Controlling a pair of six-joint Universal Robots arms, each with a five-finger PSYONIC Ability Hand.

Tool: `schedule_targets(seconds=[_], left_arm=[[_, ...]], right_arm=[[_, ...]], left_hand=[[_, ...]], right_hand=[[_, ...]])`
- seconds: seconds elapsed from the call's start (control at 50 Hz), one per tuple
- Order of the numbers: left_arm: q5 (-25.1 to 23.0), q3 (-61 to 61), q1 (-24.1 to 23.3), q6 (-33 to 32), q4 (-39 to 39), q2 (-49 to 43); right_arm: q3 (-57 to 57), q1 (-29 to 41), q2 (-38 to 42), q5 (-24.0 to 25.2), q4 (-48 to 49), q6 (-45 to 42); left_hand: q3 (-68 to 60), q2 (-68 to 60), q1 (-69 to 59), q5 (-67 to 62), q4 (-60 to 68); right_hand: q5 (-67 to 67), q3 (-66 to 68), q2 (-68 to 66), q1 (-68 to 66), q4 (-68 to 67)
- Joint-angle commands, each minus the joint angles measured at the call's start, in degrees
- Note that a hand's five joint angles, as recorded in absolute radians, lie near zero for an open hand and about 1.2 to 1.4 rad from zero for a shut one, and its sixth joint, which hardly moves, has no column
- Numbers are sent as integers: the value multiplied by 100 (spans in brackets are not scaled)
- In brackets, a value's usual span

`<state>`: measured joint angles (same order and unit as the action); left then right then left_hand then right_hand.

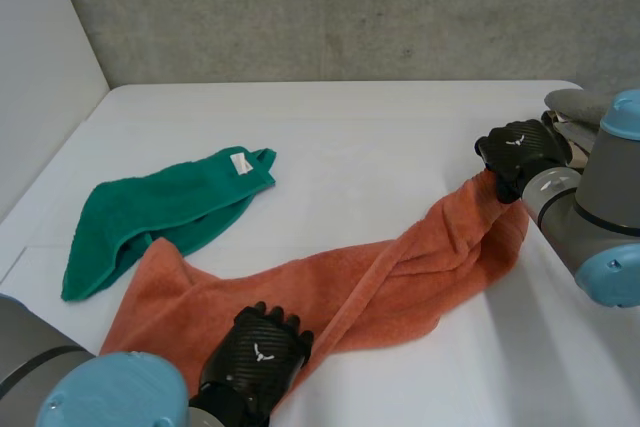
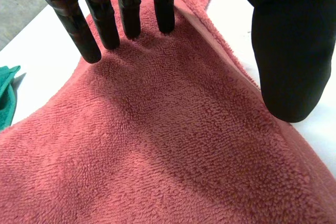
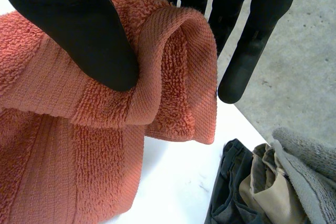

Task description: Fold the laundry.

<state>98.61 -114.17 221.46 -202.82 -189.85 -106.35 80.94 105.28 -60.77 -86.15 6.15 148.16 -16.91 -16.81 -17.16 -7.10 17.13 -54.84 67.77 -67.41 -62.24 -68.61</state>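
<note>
Stretching long and twisted, orange terry towel (image 1: 400, 267), end bunched

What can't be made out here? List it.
Head view: the clothes pile is cut off by the edge and partly behind the right arm.
Head view: the left hand covers the orange towel's near edge.
Head view: the orange towel overlaps the green towel's corner.

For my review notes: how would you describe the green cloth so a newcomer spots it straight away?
Start at the white table and go to the robot's left side. There the loosely folded green terry towel lies beside one end of the long orange terry towel. It alone is green, with a small white label at one corner.
</note>
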Motion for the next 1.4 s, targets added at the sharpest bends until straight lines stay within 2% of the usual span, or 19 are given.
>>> schedule_targets(seconds=[0.02,0.04,0.14,0.22,0.34,0.44,0.56,0.64,0.7,0.8,0.86,0.88,0.94,0.96,0.98,1.1,1.2,1.3,1.4], left_arm=[[26,149,37,-56,-105,-255],[27,167,46,-65,-131,-281],[324,298,186,-100,-447,-343],[606,448,362,-126,-632,-238],[598,597,784,-135,-501,359],[20,790,1564,-249,-212,957],[-737,966,2146,-442,404,634],[-809,1335,2462,-513,344,45],[-835,1853,2735,-487,89,-386],[-1072,2863,2902,-338,-237,-791],[-1037,2988,2868,-136,60,-739],[-1011,2910,2833,39,401,-625],[-1019,2629,2788,321,834,-309],[-1063,2332,2719,470,1035,-21],[-1089,2146,2666,541,1124,130],[-1555,521,2226,481,1047,1115],[-1854,-753,1954,-256,284,1546],[-1740,-1230,2032,-881,-429,1354],[-1582,-1248,2436,-1321,-878,809]], right_arm=[[27,10,12,20,9,-7],[35,10,4,20,9,-7],[123,54,-40,20,71,-7],[158,71,-198,37,36,2],[106,115,-646,169,-455,-208],[27,72,-1112,572,-1911,-1373],[44,62,-1060,696,-3066,-2388],[-8,220,-788,696,-2760,-2169],[-87,440,-612,661,-2049,-1748],[-123,852,-428,215,-802,-878],[-79,959,-340,-23,-667,-833],[-53,968,-305,-146,-659,-824],[27,915,-287,-244,-597,-815],[88,845,-287,-209,-536,-806],[106,810,-287,-183,-492,-798],[211,616,-286,-24,-342,-692],[351,529,-322,19,-316,-543],[519,511,-348,90,-289,-499],[712,458,-392,143,-193,-516]], left_hand=[[-1060,-1070,-1035,-1041,1037],[-1413,-1423,-1387,-1394,1390],[-6299,-6309,-6274,-6280,6276],[-6309,-6319,-6284,-6290,6287],[-6309,-6319,-6284,-6290,6287],[-6309,-6319,-6284,-6290,6287],[-6309,-6319,-6284,-6290,6287],[-6309,-6319,-6284,-6290,6287],[-6309,-6319,-6284,-6290,6287],[-6309,-6319,-6284,-6290,6287],[-6309,-6319,-6284,-6290,6287],[-5945,-5955,-5919,-5926,5922],[-2321,-2331,-2296,-2302,2298],[-460,-470,-434,-441,437],[-75,-85,-49,-56,52],[148,138,174,167,-171],[198,188,224,217,-221],[-153,-163,-127,-134,130],[-742,-753,-717,-723,720]], right_hand=[[-1516,1223,-1259,-1776,-1139],[-1516,1223,-1259,-1776,-1139],[-1516,1223,-1259,-1776,-1139],[-1516,1223,-1259,-1776,-1139],[-1516,1223,-1259,-1776,-1139],[-1516,1223,-1259,-1776,-1139],[-1516,1223,-1259,-1776,-1139],[-1516,1223,-1259,-1776,-1139],[-1516,1223,-1259,-1776,-1139],[-1516,1223,-1259,-1776,-1139],[-1516,1223,-1259,-1776,-1139],[-1516,1223,-1259,-1776,-1139],[-1516,1223,-1259,-1776,-1139],[-1516,1223,-1259,-1776,-1139],[-1516,1223,-1259,-1776,-1139],[-1516,1223,-1259,-1776,-1139],[-1516,1223,-1259,-1776,-1139],[-1516,1223,-1259,-1776,-1139],[-1516,1223,-1259,-1776,-1139]])
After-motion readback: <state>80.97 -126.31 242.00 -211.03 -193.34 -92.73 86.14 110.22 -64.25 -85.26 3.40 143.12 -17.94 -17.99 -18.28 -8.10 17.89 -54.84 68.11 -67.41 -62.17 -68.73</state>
